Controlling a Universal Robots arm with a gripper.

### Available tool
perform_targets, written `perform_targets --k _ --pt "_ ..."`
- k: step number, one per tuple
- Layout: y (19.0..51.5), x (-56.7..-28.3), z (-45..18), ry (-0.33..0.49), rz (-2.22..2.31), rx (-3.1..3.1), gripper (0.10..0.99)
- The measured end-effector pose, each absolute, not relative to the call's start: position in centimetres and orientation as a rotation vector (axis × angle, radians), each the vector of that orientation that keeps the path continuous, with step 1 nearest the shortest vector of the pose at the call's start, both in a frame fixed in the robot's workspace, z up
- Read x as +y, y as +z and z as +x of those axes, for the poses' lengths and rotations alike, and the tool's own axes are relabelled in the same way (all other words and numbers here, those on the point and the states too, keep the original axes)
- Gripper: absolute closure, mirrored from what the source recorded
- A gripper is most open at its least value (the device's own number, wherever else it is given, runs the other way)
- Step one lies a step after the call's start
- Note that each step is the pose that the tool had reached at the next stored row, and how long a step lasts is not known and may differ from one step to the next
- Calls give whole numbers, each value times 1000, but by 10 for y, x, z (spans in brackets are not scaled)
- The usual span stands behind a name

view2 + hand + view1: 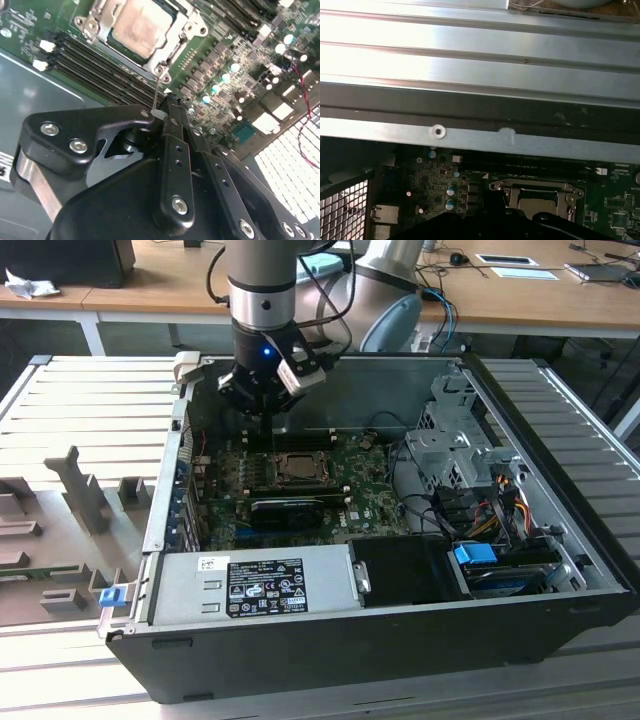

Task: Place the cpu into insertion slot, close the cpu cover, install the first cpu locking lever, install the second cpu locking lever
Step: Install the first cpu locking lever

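The end effector (167, 107) is clenching the thin locking lever (157, 92), which is rising from a corner of the insertion slot (162, 67). There the cpu (142, 27) is sitting beneath the closed cpu cover (190, 22), inside the open computer case (300, 640).

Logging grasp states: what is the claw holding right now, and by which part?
The claw appears shut on a thin wire locking lever, pinching it by its free end.
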State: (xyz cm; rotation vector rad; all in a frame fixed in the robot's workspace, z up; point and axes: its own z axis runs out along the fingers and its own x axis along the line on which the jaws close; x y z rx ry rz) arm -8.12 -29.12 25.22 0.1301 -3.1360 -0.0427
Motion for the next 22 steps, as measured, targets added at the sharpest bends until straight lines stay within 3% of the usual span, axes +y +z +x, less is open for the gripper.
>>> perform_targets --k 8,12,22 --pt "251 -291 -48 -30 130 -3136 980" --pt "250 -291 -44 -108 119 -3137 980" --pt "246 -295 -44 -204 113 -3154 980"
